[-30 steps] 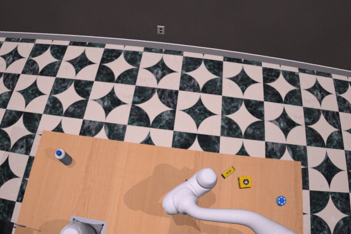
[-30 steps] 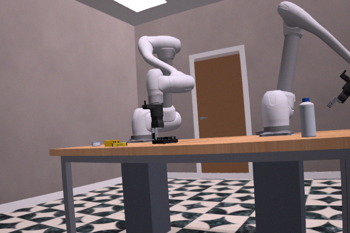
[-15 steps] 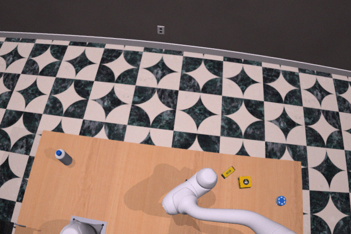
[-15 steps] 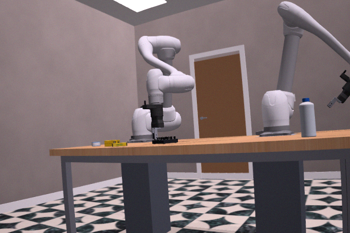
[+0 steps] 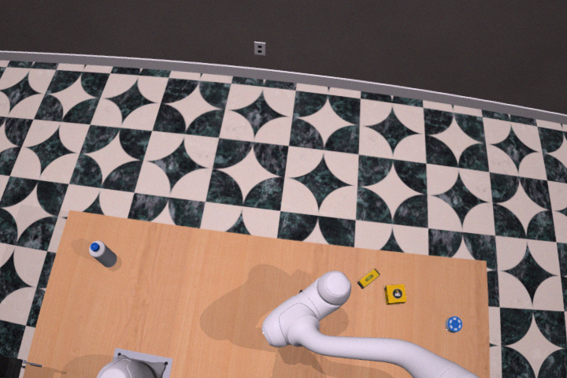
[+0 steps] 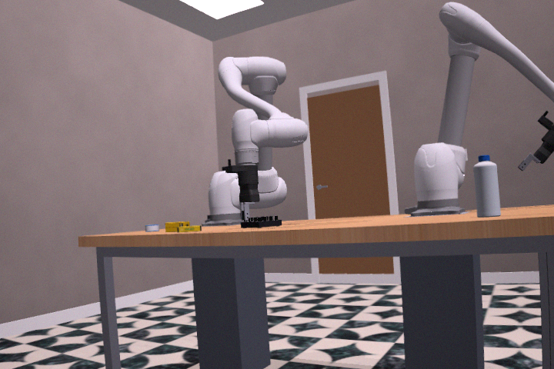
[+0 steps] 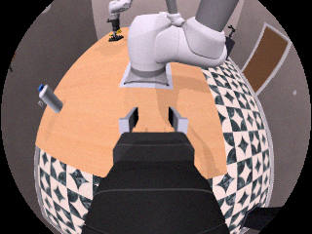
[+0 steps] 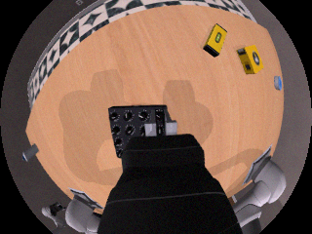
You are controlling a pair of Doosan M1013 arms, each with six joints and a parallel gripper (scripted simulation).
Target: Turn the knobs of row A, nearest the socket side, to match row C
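The black knob box (image 6: pixel 266 223) (image 8: pixel 122 107) lies on the table, with rows of black knobs bearing white marks; it also shows small in the left wrist view (image 7: pixel 115 38). In the top view the right arm hides nearly all of it. My right gripper (image 6: pixel 245 217) (image 8: pixel 159 115) points straight down at the box, its fingers close together around a knob in the right-hand column of the right wrist view. The fingers hide most of that knob and its mark, and the gripper body hides the box's near part. My left gripper (image 6: pixel 522 167) (image 7: pixel 153 113) is open and empty, far from the box.
A yellow level (image 5: pixel 368 278) (image 8: pixel 217 38), a yellow tape measure (image 5: pixel 394 294) (image 8: pixel 251 59) and a blue-topped round object (image 5: pixel 453 324) (image 8: pixel 278 83) lie beyond the box. A bottle (image 5: pixel 102 253) (image 6: pixel 486 189) (image 7: pixel 51 98) with a blue cap stands at the table's other end.
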